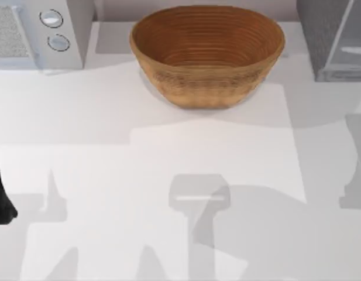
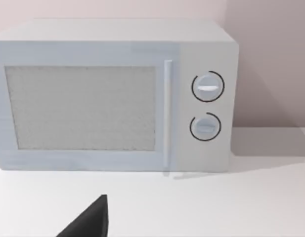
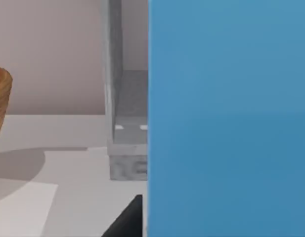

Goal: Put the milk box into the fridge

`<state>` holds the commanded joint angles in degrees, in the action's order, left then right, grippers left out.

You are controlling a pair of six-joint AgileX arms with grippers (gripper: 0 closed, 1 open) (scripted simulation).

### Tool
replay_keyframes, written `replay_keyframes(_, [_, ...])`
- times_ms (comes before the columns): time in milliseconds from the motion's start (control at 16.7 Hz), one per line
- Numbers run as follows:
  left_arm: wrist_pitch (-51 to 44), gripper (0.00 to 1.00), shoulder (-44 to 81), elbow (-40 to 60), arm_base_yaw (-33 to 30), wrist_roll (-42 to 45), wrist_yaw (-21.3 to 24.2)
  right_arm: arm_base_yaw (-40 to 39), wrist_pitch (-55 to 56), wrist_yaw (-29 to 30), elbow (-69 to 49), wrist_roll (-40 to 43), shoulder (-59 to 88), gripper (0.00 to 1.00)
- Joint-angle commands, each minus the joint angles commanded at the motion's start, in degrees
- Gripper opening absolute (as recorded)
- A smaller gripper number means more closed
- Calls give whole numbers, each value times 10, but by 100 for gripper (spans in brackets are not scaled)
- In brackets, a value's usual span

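Note:
The milk box [image 3: 226, 118] shows as a sky-blue face very close to the right wrist camera. My right gripper is shut on it, and one dark fingertip [image 3: 128, 219] lies against its side. Behind the box stands the fridge [image 3: 123, 148], grey and speckled, with part of its inside showing past the box's edge. From above, the fridge [image 1: 326, 41] sits at the table's far right corner. My left arm [image 1: 2, 199] is parked at the table's left edge. Its gripper is open, with one dark fingertip [image 2: 90, 222] in the left wrist view.
A wide woven basket [image 1: 207, 52] stands at the back middle of the table, and its rim [image 3: 1, 103] is just left of the fridge. A white microwave [image 1: 40, 32] with two round knobs [image 2: 207, 106] fills the back left corner.

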<state>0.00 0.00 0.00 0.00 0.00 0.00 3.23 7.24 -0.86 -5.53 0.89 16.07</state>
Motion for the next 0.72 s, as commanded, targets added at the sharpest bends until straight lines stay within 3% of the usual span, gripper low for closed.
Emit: replay_keyframes(720, [0,100,0,0,0,0,0,69,362,-86,-298,-15,628,0])
